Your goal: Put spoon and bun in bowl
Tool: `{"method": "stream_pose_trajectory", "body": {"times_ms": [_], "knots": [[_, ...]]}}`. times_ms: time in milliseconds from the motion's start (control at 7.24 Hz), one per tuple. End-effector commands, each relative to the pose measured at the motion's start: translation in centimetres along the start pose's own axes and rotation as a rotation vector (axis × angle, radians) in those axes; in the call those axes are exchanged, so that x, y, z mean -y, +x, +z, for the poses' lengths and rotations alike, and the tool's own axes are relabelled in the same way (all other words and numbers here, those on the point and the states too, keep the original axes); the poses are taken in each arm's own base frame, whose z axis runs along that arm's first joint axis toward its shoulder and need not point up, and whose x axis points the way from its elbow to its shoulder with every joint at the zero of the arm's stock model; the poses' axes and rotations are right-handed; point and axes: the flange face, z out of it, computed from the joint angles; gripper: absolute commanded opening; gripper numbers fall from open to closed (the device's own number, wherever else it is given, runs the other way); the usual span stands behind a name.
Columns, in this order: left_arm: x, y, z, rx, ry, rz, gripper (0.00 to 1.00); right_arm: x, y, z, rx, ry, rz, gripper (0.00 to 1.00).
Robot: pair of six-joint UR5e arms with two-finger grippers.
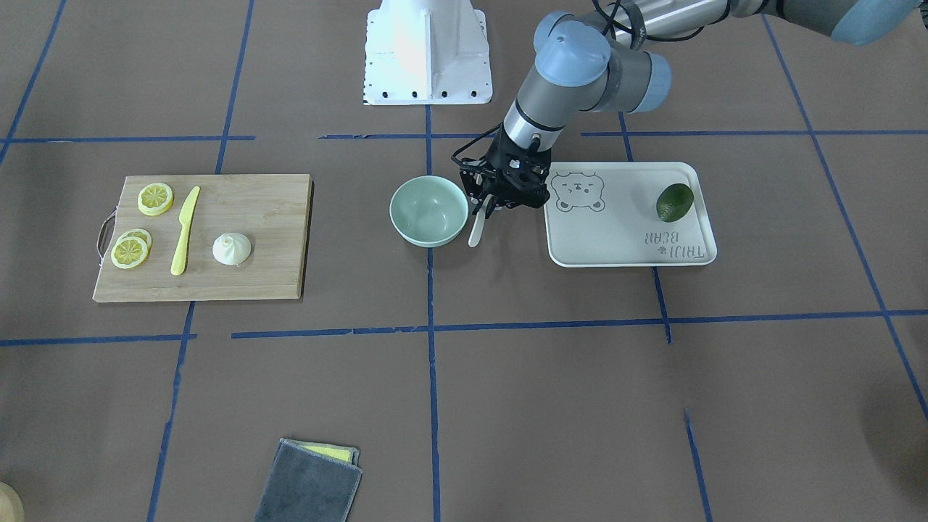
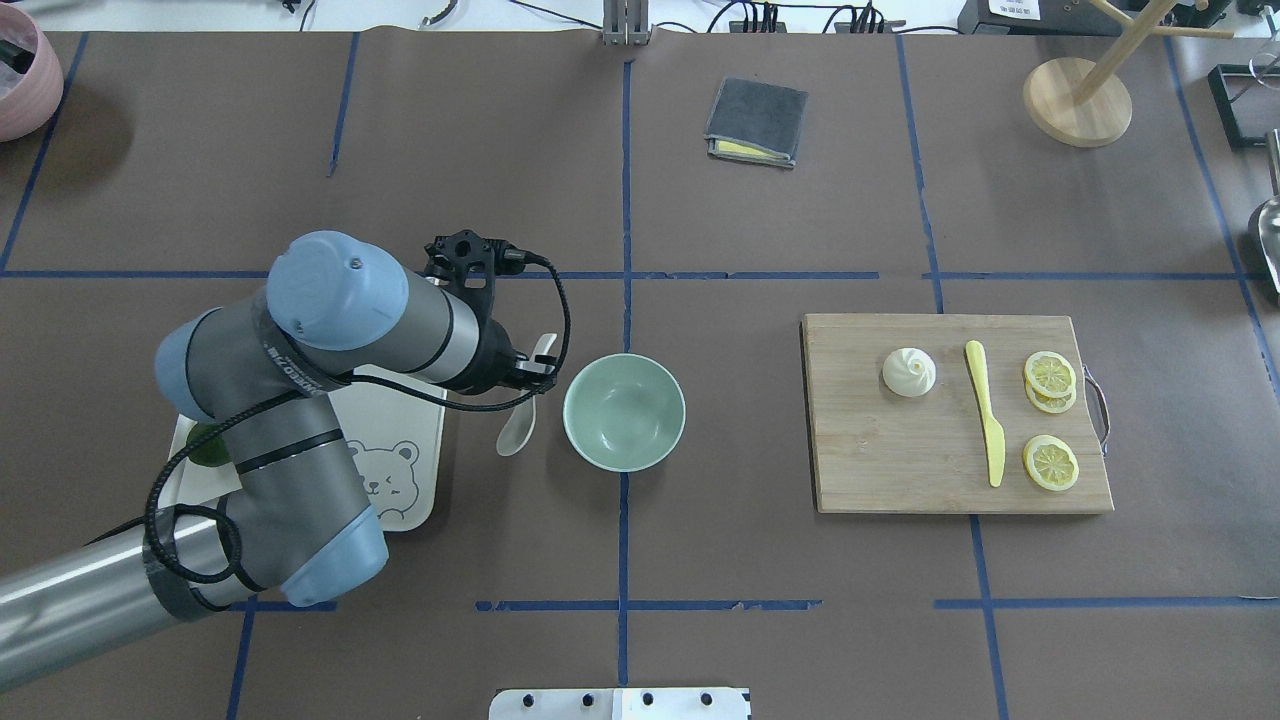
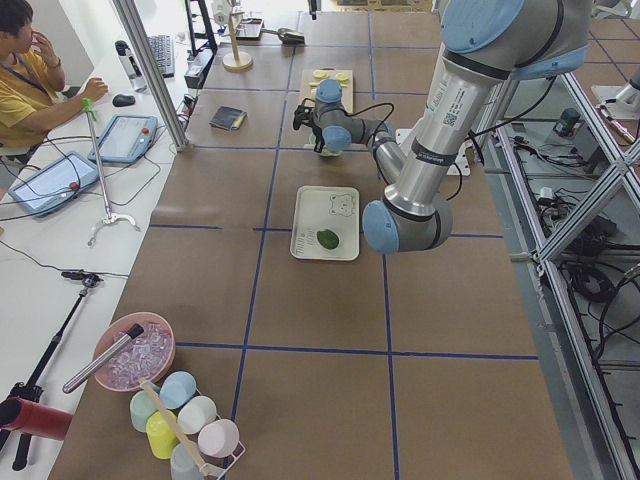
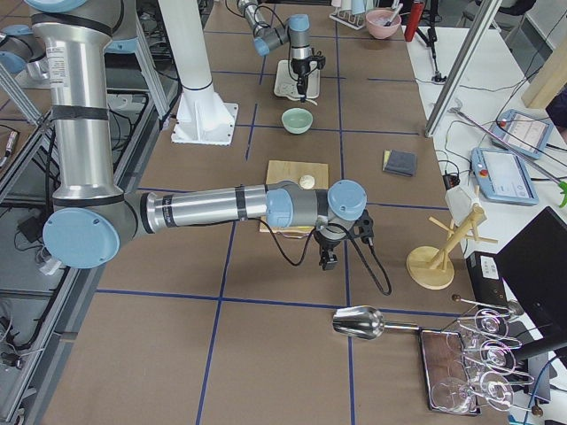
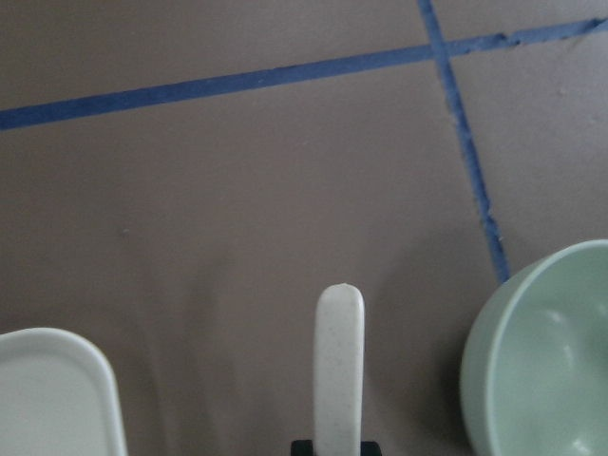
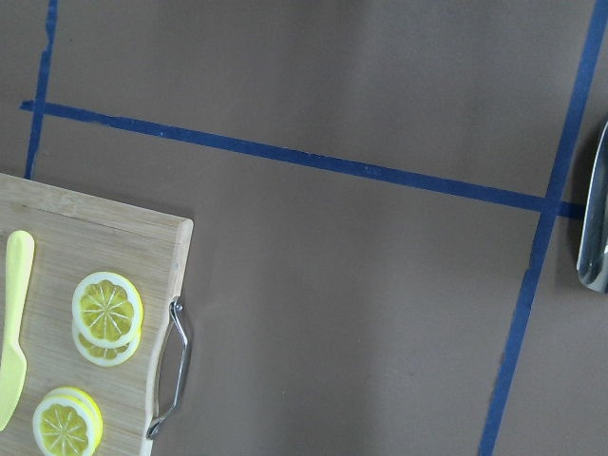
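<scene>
My left gripper (image 1: 488,206) (image 2: 534,373) is shut on the pale spoon (image 1: 475,232) (image 2: 517,430). It holds the spoon low over the table, between the mint-green bowl (image 1: 429,210) (image 2: 624,411) and the white tray (image 1: 616,243). In the left wrist view the spoon's handle (image 5: 339,361) points forward, with the bowl (image 5: 551,361) at the right. The bowl is empty. The white bun (image 1: 231,249) (image 2: 909,372) sits on the wooden cutting board (image 1: 246,279). My right gripper (image 4: 329,259) shows only in the exterior right view, beyond the board's far end, and it is open.
The board also holds a yellow knife (image 2: 985,425) and lemon slices (image 2: 1050,463). A green fruit (image 1: 674,201) lies on the tray. A folded grey cloth (image 2: 757,122) and a wooden stand (image 2: 1078,100) are at the far side. A metal scoop (image 6: 594,228) lies at the right.
</scene>
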Motion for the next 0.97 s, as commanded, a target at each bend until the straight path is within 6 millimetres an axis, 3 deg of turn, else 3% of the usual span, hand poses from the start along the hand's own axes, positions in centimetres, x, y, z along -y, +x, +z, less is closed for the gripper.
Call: {"method": "stream_pose_trajectory", "body": {"times_ms": [0,276,415,691,829], "knots": [[1.3,5.2,1.5,-0.020,0.058,-0.054,0.00,0.0,-0.2,0.1,0.019,-0.001,0.000,1.00],[1.7,5.1,1.8,-0.023,0.083,-0.075,0.00,0.1,-0.3,0.2,0.020,-0.004,-0.002,1.00],[0.9,5.3,2.4,-0.021,0.089,-0.061,0.38,0.1,-0.4,0.2,0.021,-0.002,-0.002,1.00],[0.6,5.1,2.8,-0.014,0.084,-0.055,0.60,0.5,-2.2,0.9,0.075,-0.013,-0.026,1.00],[0.6,5.1,2.5,-0.017,0.085,-0.055,0.61,0.9,-3.9,1.2,0.093,-0.019,-0.056,1.00]]}}
